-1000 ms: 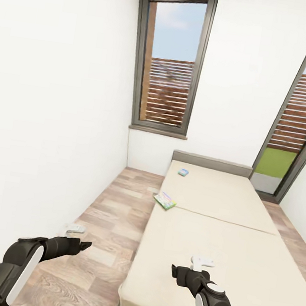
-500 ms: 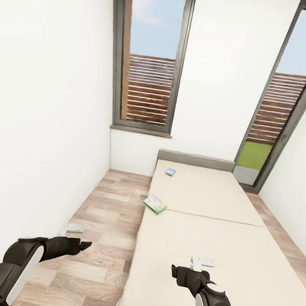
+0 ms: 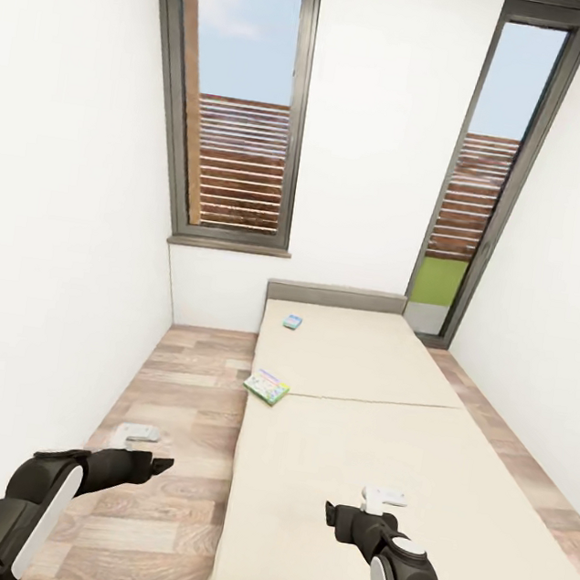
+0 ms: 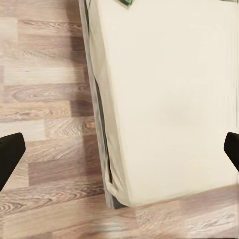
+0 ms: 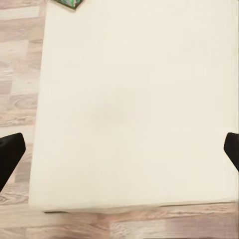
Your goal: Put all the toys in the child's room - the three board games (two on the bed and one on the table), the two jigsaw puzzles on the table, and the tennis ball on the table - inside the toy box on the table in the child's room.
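Child's room with wood-plank floor (image 3: 184,386) and two tall dark-framed windows (image 3: 237,107). Beige bed (image 3: 369,449) ahead; green board game (image 3: 266,385) overhanging its left edge, small blue board game (image 3: 293,322) near the grey headboard (image 3: 335,296). Print too small to read. Left gripper (image 3: 155,465) over floor, right gripper (image 3: 337,516) over mattress; both jaws wide, empty.

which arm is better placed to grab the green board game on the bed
Left, probably. The green board game overhangs the bed's left edge, on the left gripper's side. Both grippers are open and far from it.
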Robot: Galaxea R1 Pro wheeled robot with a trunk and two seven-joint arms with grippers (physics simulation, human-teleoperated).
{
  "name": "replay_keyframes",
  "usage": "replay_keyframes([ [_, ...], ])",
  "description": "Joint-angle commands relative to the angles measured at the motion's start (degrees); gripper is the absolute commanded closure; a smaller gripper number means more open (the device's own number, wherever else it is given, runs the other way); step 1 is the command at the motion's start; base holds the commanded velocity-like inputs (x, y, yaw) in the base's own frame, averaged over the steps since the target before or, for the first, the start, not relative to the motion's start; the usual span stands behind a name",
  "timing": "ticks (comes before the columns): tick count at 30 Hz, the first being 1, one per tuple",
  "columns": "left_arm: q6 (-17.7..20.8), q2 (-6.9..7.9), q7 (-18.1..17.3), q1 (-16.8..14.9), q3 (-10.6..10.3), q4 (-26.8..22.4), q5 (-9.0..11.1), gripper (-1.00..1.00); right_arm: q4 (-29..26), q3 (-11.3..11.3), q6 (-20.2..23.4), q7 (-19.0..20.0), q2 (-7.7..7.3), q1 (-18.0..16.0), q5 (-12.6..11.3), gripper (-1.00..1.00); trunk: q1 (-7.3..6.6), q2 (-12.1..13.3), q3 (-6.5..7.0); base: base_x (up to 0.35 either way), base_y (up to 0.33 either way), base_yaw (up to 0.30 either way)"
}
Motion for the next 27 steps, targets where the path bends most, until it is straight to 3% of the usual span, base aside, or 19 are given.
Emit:
replay_keyframes([
  [1, 0.4, 0.01, 0.0, 0.0, 0.1, -0.1, 0.4, -1.0, 0.0, 0.1, 0.3, -0.4, -0.01, -0.1, -0.1, -1.0, 0.04, -0.1, -0.14, 0.002, 0.002, -0.28],
  [27, 0.4, 0.01, 0.1, 0.0, 0.1, -0.1, 0.4, -1.0, 0.3, 0.1, 0.2, -0.4, 0.03, -0.1, -0.1, -1.0, 0.04, -0.1, -0.14, 0.015, 0.116, -0.28],
])
